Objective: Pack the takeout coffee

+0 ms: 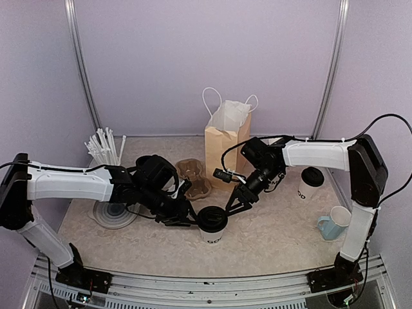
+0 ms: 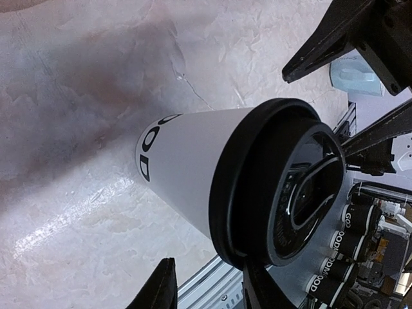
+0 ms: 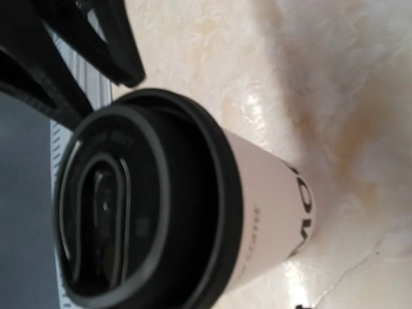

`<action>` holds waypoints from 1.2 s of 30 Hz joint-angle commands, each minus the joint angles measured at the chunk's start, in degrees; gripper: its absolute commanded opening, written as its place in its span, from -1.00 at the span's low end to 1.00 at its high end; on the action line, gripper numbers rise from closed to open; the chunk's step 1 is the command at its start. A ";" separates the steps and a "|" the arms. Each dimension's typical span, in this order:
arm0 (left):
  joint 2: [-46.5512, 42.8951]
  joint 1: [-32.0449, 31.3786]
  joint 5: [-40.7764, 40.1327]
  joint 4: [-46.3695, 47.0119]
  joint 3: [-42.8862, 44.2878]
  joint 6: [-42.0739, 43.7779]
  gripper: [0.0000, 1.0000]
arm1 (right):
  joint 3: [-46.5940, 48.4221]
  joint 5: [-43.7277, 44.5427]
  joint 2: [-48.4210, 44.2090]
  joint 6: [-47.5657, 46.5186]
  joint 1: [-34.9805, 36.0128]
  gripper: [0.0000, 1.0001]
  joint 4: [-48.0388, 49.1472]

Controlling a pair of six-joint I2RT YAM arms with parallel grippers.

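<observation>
One takeout coffee (image 1: 212,223), a white paper cup with a black lid, stands near the table's front middle. It fills the left wrist view (image 2: 193,161) and the right wrist view (image 3: 270,193). My left gripper (image 1: 190,220) is at its left, open (image 2: 211,265); one of its fingers (image 2: 270,290) lies against the lid's rim and the other is clear of the cup. My right gripper (image 1: 233,205) hangs just right of the lid, its fingers (image 2: 322,38) spread apart with nothing held. A second takeout coffee (image 1: 311,182) stands at the right.
A brown paper bag (image 1: 226,138) with white handles stands open at the back middle. A brown cup carrier (image 1: 193,177) lies left of it. White straws (image 1: 103,147) and a clear disc (image 1: 114,214) are at the left. A light blue mug (image 1: 335,223) sits front right.
</observation>
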 commanded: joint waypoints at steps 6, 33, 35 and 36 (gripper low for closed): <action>3.46 -0.49 0.26 0.43 1.65 1.23 -0.30 | 0.97 1.55 3.53 1.85 0.95 0.05 0.49; 9.52 -0.63 -15.72 -15.79 17.91 11.90 -0.26 | -5.96 -6.16 -1.93 -5.27 4.59 0.19 -1.61; 9.04 -0.66 -15.75 -14.94 19.05 12.09 -0.24 | -5.85 -6.72 -2.19 -5.74 5.50 0.23 -1.98; 8.86 -0.64 -16.00 -14.69 19.41 12.04 -0.24 | -5.70 -6.74 -2.09 -5.85 5.99 0.24 -2.40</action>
